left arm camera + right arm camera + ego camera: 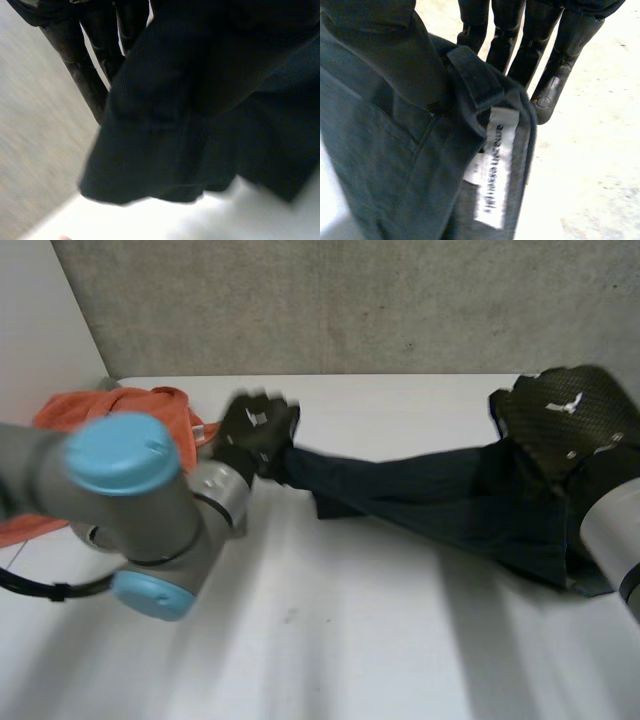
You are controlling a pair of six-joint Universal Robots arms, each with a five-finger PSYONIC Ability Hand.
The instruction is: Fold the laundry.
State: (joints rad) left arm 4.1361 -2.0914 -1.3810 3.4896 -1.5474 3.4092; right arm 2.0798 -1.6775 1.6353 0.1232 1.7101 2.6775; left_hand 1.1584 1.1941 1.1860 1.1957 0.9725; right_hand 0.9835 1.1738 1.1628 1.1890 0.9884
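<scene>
Dark garment (430,500) is stretched across the far half of the table (350,650), between both hands. Left hand (258,428) is clamped on its left end. Right hand (565,415) pinches the right end, at the white label (492,165), against straight fingers (555,65). An orange cloth (150,405) lies at far left.

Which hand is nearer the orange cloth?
Left. The left hand sits right beside the orange cloth, holding one end of the dark trousers; the right hand holds the other end, far from it.
</scene>
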